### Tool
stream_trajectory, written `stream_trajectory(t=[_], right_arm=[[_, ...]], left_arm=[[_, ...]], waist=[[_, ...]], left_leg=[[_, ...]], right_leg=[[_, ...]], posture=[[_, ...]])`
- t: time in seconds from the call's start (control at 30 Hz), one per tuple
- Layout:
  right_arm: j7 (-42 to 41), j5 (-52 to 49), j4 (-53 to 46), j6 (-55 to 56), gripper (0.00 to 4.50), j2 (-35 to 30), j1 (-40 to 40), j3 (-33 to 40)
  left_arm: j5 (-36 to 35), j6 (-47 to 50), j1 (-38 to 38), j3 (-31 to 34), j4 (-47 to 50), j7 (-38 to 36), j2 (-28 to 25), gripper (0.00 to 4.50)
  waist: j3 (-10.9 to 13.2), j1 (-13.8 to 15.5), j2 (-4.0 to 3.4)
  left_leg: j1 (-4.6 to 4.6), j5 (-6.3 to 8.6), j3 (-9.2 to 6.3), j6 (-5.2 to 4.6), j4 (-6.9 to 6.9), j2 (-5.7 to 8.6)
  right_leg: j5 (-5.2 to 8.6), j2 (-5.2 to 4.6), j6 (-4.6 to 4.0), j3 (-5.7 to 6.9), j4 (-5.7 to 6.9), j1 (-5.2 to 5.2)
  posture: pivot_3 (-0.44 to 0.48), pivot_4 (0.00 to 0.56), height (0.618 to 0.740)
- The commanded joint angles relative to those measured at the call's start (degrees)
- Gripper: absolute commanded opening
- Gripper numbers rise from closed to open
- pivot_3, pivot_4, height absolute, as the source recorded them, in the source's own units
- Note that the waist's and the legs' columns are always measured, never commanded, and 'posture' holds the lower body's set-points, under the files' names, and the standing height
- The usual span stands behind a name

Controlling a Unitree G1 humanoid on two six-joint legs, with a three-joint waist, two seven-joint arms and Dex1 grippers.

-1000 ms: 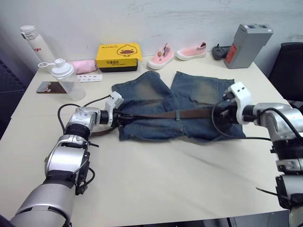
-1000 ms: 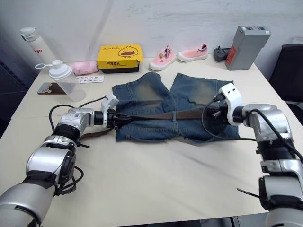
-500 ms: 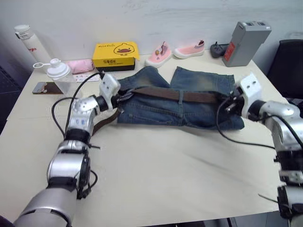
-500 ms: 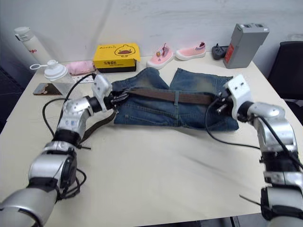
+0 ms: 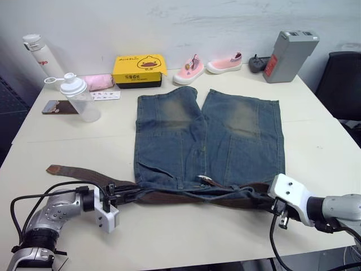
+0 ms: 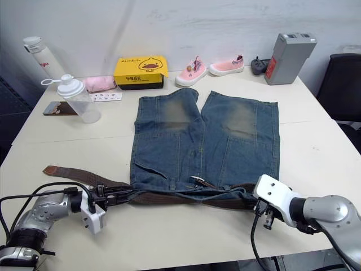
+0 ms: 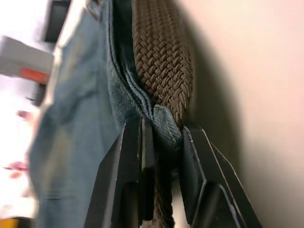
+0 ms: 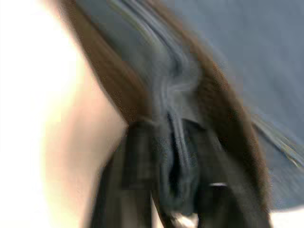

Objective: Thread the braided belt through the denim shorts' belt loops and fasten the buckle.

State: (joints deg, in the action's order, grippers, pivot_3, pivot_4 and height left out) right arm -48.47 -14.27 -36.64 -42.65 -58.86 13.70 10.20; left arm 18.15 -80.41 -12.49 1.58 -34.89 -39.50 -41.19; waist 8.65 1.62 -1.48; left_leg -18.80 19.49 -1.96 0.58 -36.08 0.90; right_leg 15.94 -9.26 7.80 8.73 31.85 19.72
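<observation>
1. Shorts [image 5: 206, 141] lay flat on the table [image 5: 169, 237], waistband nearest the robot, belt [image 5: 186, 197] along it.
2. Left gripper [image 7: 161, 137] pinched waistband and belt; right gripper [image 8: 171, 142] clamped the opposite corner.
3. Uneven pulling could have dragged the belt out of the loops or twisted the buckle [image 6: 198, 181].

Faded blue denim shorts [image 5: 206, 138] are showing yellowish worn patches at centre frame; a dark-brown woven braided belt [image 5: 169, 197] is running below; a yellow duck-printed box [image 5: 139, 69] is sitting upper left.
</observation>
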Motion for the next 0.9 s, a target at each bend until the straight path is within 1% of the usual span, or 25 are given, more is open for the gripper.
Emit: stream_trajectory(t=[0.03, 0.1, 0.13, 0.17, 0.2, 0.27, 0.3, 0.33, 0.37, 0.4, 0.43, 0.5, 0.57, 0.6, 0.63, 0.67, 0.73, 0.77, 0.83, 0.87, 0.9], right_arm=[[0.2, 0.6, 0.0, -1.2, 2.71, -1.6, -0.9, 1.7], [-0.9, 0.6, 0.5, -0.8, 3.52, -3.0, -0.7, 2.6], [-1.6, 0.5, 0.8, -0.6, 4.11, -3.6, -0.6, 3.1], [-2.6, -0.1, 1.0, -0.5, 4.26, -3.8, -0.6, 3.9], [-3.6, -0.9, 1.2, -0.5, 4.50, -4.1, -0.7, 4.7], [-8.8, -2.4, 1.4, 1.1, 4.50, -6.3, 1.0, 8.1], [-12.3, -3.9, 1.0, 1.2, 4.50, -7.2, 2.4, 10.6], [-15.0, -6.4, 1.1, 0.5, 4.50, -7.7, 1.9, 13.5], [-16.8, -8.3, 1.3, -0.1, 4.50, -7.9, 1.5, 15.6], [-20.4, -11.0, 1.0, -0.9, 4.50, -8.6, 1.6, 18.6], [-22.8, -13.8, 0.7, -1.7, 4.50, -8.9, 0.7, 20.7], [-23.7, -19.2, 1.3, -4.9, 4.50, -9.5, -3.6, 22.4], [-22.9, -22.2, 2.8, -6.7, 4.50, -10.0, -8.2, 21.9], [-21.4, -22.7, 4.9, -7.2, 4.50, -10.4, -12.2, 20.0], [-20.3, -23.0, 6.5, -7.6, 4.50, -10.7, -15.2, 18.6], [-16.5, -21.9, 9.9, -9.3, 4.50, -10.0, -21.4, 14.2], [-11.3, -19.4, 14.7, -11.5, 4.50, -8.4, -30.3, 7.4], [-7.6, -16.8, 18.5, -13.0, 4.50, -5.4, -36.0, 2.2], [-3.0, -10.8, 26.0, -12.7, 4.50, 0.0, -43.5, -7.4], [-2.2, -8.2, 30.1, -12.1, 4.50, 2.1, -45.9, -11.2], [-2.2, -6.6, 32.7, -11.5, 4.50, 3.1, -47.3, -13.5]], left_arm=[[-0.3, 0.6, -0.3, -1.9, -0.6, 2.5, -2.8, 1.75], [-3.0, 1.2, 0.1, -4.0, 0.5, 3.0, -4.3, 2.46], [-5.1, 1.9, 0.6, -5.3, 1.5, 2.8, -5.2, 3.03], [-7.3, 2.6, 1.3, -6.8, 2.7, 2.4, -6.3, 3.17], [-9.6, 3.0, 2.1, -8.5, 4.2, 2.0, -7.7, 3.55], [-18.4, 7.8, 4.9, -13.3, 10.4, -1.6, -12.7, 4.38], [-22.7, 10.5, 6.2, -15.3, 13.9, -3.7, -15.4, 4.45], [-28.5, 15.9, 7.3, -16.7, 18.6, -7.3, -18.7, 4.45], [-32.4, 19.8, 8.0, -17.5, 21.9, -9.6, -21.0, 4.45], [-36.6, 24.5, 7.7, -17.9, 24.7, -13.3, -23.5, 4.45], [-40.3, 29.2, 7.0, -17.6, 26.6, -16.2, -24.9, 4.45], [-44.3, 36.1, 3.9, -16.1, 27.6, -20.2, -25.2, 4.45], [-47.1, 43.2, 0.7, -15.1, 27.6, -24.4, -24.7, 4.45], [-48.9, 51.2, -2.8, -14.9, 27.4, -25.3, -23.9, 4.45], [-50.0, 57.0, -5.3, -14.7, 27.3, -25.9, -23.1, 4.45], [-50.2, 63.6, -9.3, -15.2, 26.0, -26.6, -21.5, 4.45], [-49.4, 71.7, -14.2, -15.5, 24.0, -28.1, -18.6, 4.45], [-47.8, 76.0, -17.9, -15.8, 20.6, -26.1, -14.8, 4.45], [-43.9, 78.7, -23.3, -16.7, 13.6, -23.6, -7.8, 4.45], [-40.6, 80.0, -25.5, -18.0, 10.0, -23.0, -5.1, 4.45], [-38.1, 80.6, -26.7, -18.6, 7.7, -23.2, -3.6, 4.45]], waist=[[0.0, 0.0, -0.06], [0.0, 0.0, -0.05], [0.0, 0.0, -0.05], [0.0, 0.0, -0.06], [0.0, 0.0, -0.06], [0.0, -0.1, -0.04], [0.1, -0.1, -0.10], [0.1, -0.1, -0.14], [0.2, -0.1, -0.12], [0.2, -0.1, -0.13], [0.2, 0.0, -0.19], [0.3, 0.0, -0.25], [0.3, -0.2, -0.29], [0.3, -0.2, -0.29], [0.3, -0.3, -0.29], [0.3, -0.3, -0.28], [0.4, -0.6, -0.18], [0.3, -0.7, -0.09], [0.2, -0.8, 0.09], [0.2, -0.9, 0.20], [0.2, -1.0, 0.25]], left_leg=[[0.07, -0.03, -0.01, -0.02, 0.01, 0.01], [0.21, -0.05, 0.02, -0.03, 0.07, 0.01], [0.22, -0.04, 0.05, -0.03, 0.06, 0.00], [0.25, -0.04, 0.06, -0.04, 0.06, 0.01], [0.29, -0.02, 0.09, -0.06, 0.05, 0.03], [0.31, 0.03, 0.11, -0.07, 0.03, -0.02], [0.33, 0.07, 0.11, -0.08, 0.06, -0.16], [0.35, 0.12, 0.15, -0.10, 0.07, -0.30], [0.36, 0.16, 0.20, -0.10, 0.09, -0.35], [0.33, 0.17, 0.22, -0.10, 0.07, -0.41], [0.33, 0.18, 0.22, -0.09, 0.05, -0.44], [0.28, 0.20, 0.21, -0.14, 0.02, -0.44], [0.21, 0.24, 0.22, -0.11, 0.03, -0.45], [0.23, 0.27, 0.24, -0.07, 0.03, -0.49], [0.20, 0.28, 0.25, -0.03, 0.04, -0.50], [0.22, 0.30, 0.30, 0.01, 0.01, -0.46], [0.28, 0.25, 0.36, 0.07, -0.04, -0.43], [0.31, 0.22, 0.36, 0.12, 0.00, -0.45], [0.45, 0.15, 0.40, 0.24, 0.07, -0.56], [0.45, 0.13, 0.45, 0.26, 0.10, -0.58], [0.48, 0.11, 0.47, 0.27, 0.09, -0.57]], right_leg=[[0.02, 0.02, -0.01, 0.00, -0.01, 0.01], [0.03, 0.02, -0.01, 0.10, -0.02, -0.02], [0.03, 0.01, -0.01, 0.16, -0.02, -0.04], [0.02, 0.00, -0.01, 0.17, -0.03, -0.07], [0.02, -0.05, -0.01, 0.17, -0.06, -0.13], [0.03, -0.09, 0.00, 0.15, -0.06, -0.15], [0.04, -0.09, 0.00, 0.12, -0.07, -0.15], [0.07, -0.08, 0.00, 0.09, -0.07, -0.14], [0.10, -0.07, -0.03, 0.09, -0.06, -0.15], [0.12, -0.02, -0.06, 0.10, -0.05, -0.17], [0.12, 0.01, -0.06, 0.11, -0.06, -0.17], [0.12, 0.01, -0.07, 0.11, -0.05, -0.20], [0.15, 0.02, -0.13, 0.12, -0.21, -0.19], [0.17, 0.07, -0.15, 0.12, -0.19, -0.17], [0.17, 0.12, -0.16, 0.12, -0.17, -0.13], [0.17, 0.29, -0.16, 0.08, -0.03, -0.17], [0.13, 0.47, -0.18, -0.06, 0.00, -0.13], [0.10, 0.53, -0.20, -0.09, -0.03, -0.05], [0.14, 0.68, -0.24, -0.11, -0.04, -0.14], [0.18, 0.71, -0.26, -0.13, 0.00, -0.21], [0.18, 0.71, -0.26, -0.14, 0.02, -0.16]], posture=[[0.000, 0.150, 0.739], [0.000, 0.150, 0.739], [0.000, 0.150, 0.739], [0.000, 0.150, 0.739], [0.000, 0.150, 0.739], [0.000, 0.150, 0.739], [0.000, 0.150, 0.739], [0.000, 0.150, 0.739], [0.000, 0.150, 0.739], [0.000, 0.150, 0.739], [0.000, 0.150, 0.739], [0.000, 0.150, 0.739], [0.000, 0.150, 0.739], [0.000, 0.150, 0.739], [0.000, 0.150, 0.739], [0.000, 0.150, 0.739], [0.000, 0.150, 0.739], [0.000, 0.150, 0.739], [0.000, 0.150, 0.739], [0.000, 0.150, 0.739], [0.000, 0.150, 0.739]])
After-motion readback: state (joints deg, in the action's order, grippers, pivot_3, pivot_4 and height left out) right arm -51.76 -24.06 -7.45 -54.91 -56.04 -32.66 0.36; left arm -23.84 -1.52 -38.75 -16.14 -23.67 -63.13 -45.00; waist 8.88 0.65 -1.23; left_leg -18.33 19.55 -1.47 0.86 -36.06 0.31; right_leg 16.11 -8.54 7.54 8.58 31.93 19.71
